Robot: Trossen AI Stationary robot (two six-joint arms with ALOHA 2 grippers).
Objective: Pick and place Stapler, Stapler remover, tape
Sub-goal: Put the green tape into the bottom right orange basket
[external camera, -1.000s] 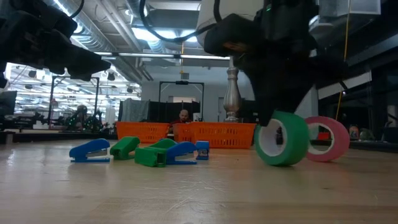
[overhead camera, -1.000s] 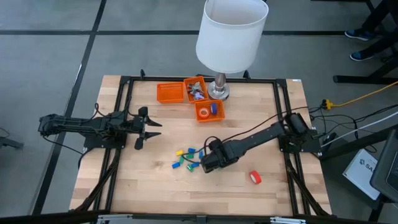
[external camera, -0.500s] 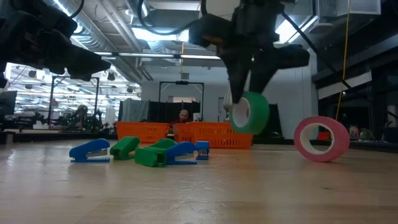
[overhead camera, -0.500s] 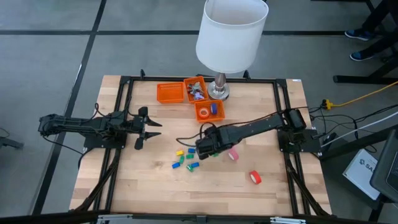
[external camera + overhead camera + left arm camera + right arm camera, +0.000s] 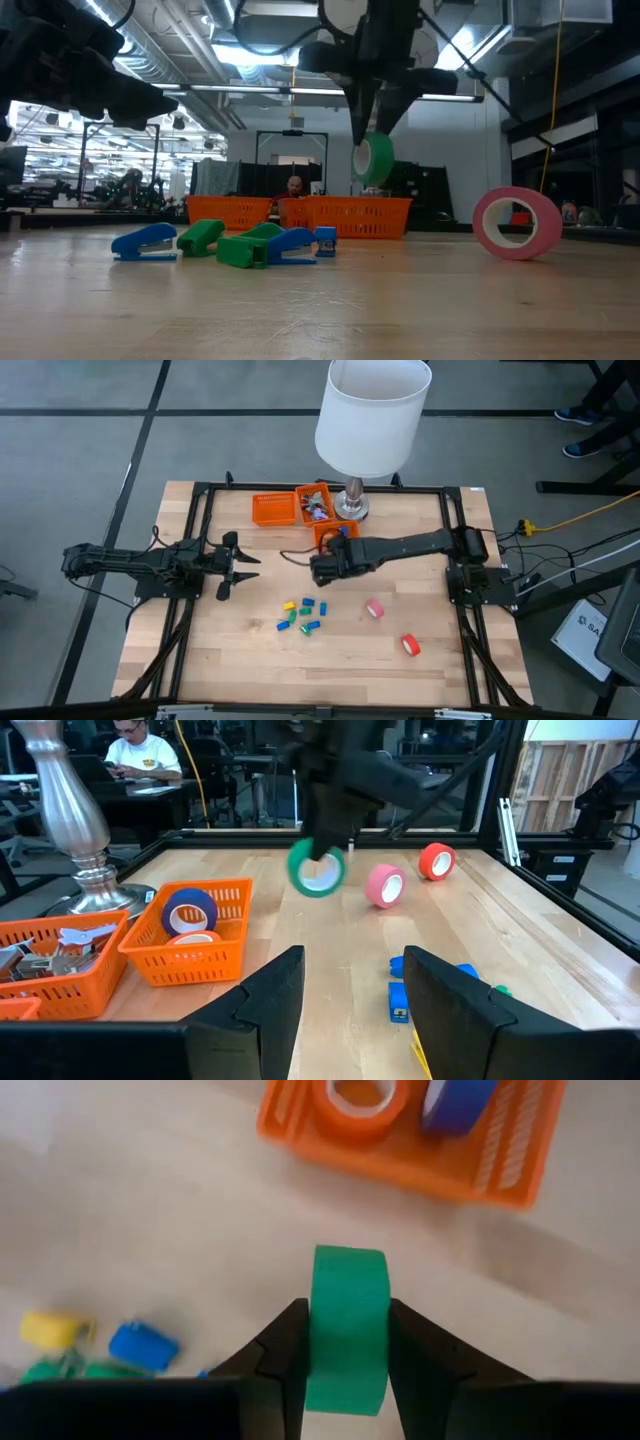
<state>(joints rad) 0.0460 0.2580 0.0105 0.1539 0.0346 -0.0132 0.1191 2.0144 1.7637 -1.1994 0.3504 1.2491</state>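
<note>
My right gripper (image 5: 322, 568) is shut on a green tape roll (image 5: 347, 1330), lifted above the table just near of the orange basket (image 5: 337, 538) that holds an orange roll (image 5: 365, 1095) and a blue roll (image 5: 460, 1100). In the low view the green roll (image 5: 375, 160) hangs in the air. A pink roll (image 5: 374, 608) stands on its edge on the table, and a red roll (image 5: 410, 646) lies nearer the near edge. My left gripper (image 5: 240, 565) waits open at the table's left. My right gripper pinches the green tape roll between its two fingers, one on each flat side of the ring near its upper rim (image 5: 347, 1280). The fingers come from above, pointing down. The roll is lifted clear and hangs upright below them (image 5: 375, 160).
Several small blue, green and yellow staplers (image 5: 300, 615) lie scattered at mid-table. Two more orange baskets (image 5: 273, 508) sit at the far edge beside a lamp (image 5: 372, 420) on a metal base. Black frame rails run along the table's edges. Bare wood lies along the near edge.
My right gripper, shut on the green roll, has risen from the table and moved toward the far edge, up to the tape basket. The green roll, which stood on the table beside the pink roll, is now lifted clear. The pink roll stayed in place.
</note>
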